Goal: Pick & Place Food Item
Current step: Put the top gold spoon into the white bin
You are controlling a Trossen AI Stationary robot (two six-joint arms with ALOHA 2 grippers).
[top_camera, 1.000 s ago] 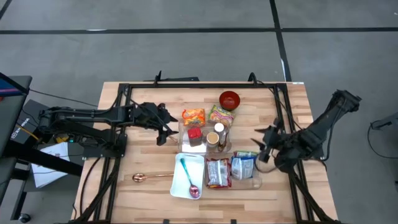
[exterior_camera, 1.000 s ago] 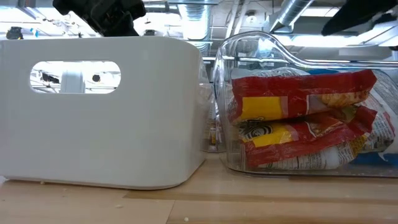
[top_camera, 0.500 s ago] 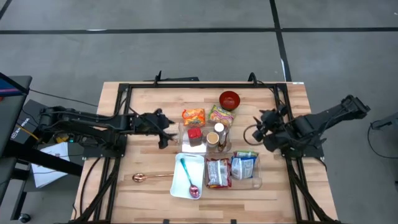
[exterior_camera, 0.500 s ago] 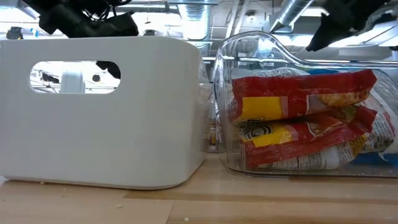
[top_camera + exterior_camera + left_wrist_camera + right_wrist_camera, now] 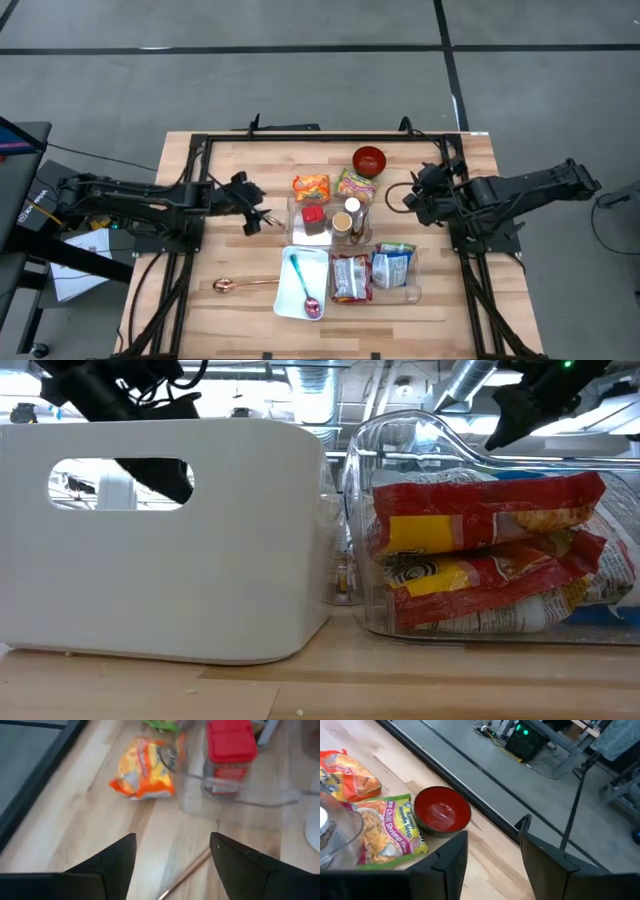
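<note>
An orange snack packet (image 5: pixel 311 186) and a green ramen packet (image 5: pixel 356 185) lie flat on the table at the far middle, beside a red bowl (image 5: pixel 369 159). They also show in the left wrist view (image 5: pixel 143 768) and the right wrist view (image 5: pixel 385 831). My left gripper (image 5: pixel 262 214) is open and empty, left of the clear bin holding a red-lidded jar (image 5: pixel 230 755). My right gripper (image 5: pixel 412 196) is open and empty, right of the bowl (image 5: pixel 441 813).
A clear bin (image 5: pixel 330 222) holds the jar and a bottle. A white tray (image 5: pixel 305 282) carries a teal and pink spoon. A second clear bin (image 5: pixel 375 273) holds red and blue snack bags (image 5: pixel 480 550). A copper spoon (image 5: pixel 243 285) lies at the near left.
My left gripper has drawn back toward the table's left edge, away from the clear bin. My right gripper has gone from beside the near snack bin toward the table's far edge, ending right of the red bowl.
</note>
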